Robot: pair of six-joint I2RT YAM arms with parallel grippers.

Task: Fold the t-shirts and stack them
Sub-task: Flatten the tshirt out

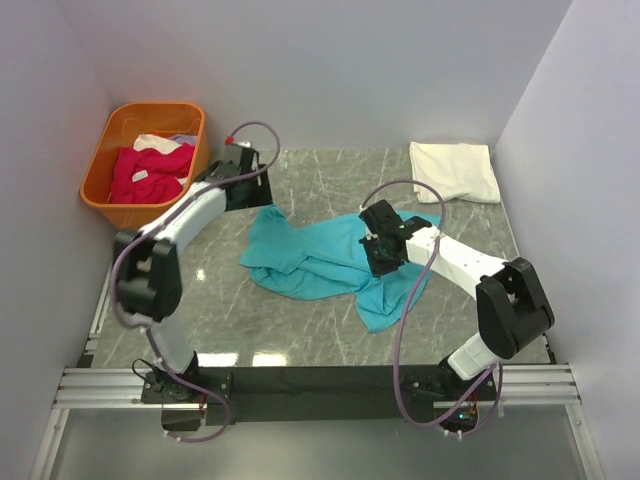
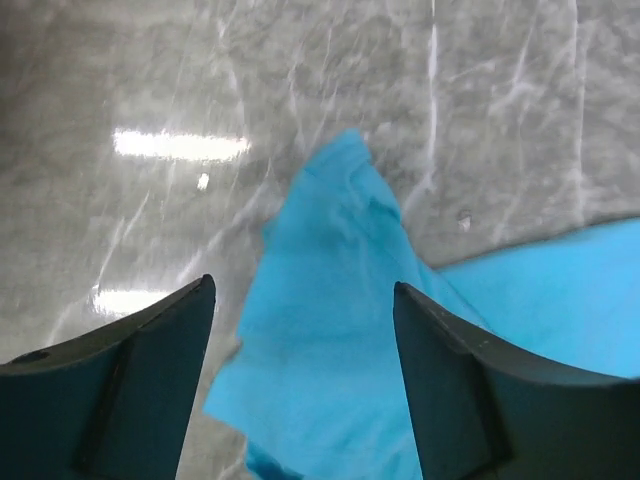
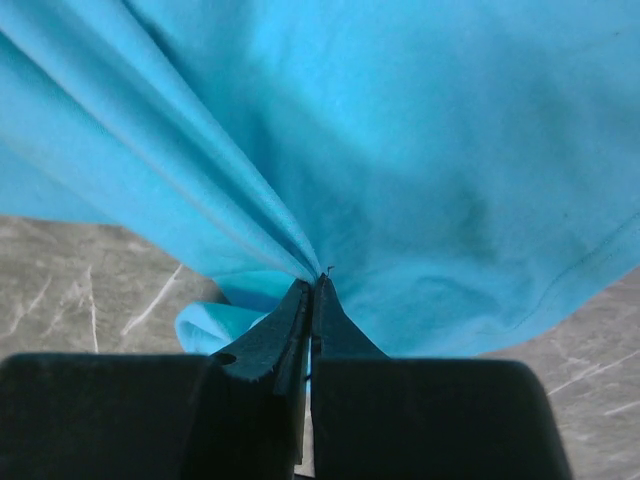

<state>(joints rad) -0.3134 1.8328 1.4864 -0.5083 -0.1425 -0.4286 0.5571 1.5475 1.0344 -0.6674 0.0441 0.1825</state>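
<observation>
- At the table's far right corner, a white t-shirt lies folded.
- Mid-table, the teal t-shirt sprawls unfolded; the right gripper pinches its cloth, and the left gripper hangs open above a corner.
- Pink t-shirts sit in the orange basket, not yet folded.

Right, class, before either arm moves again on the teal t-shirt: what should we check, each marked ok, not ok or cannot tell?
1. right gripper shut on teal t-shirt: ok.
2. left gripper open, holding nothing: ok.
3. Flatness of teal t-shirt: not ok, bunched.
4. white t-shirt apart from the teal one: ok.
5. pink t-shirts out of orange basket: not ok.
6. Which part of the shirt the right gripper pinches: cannot tell.
</observation>
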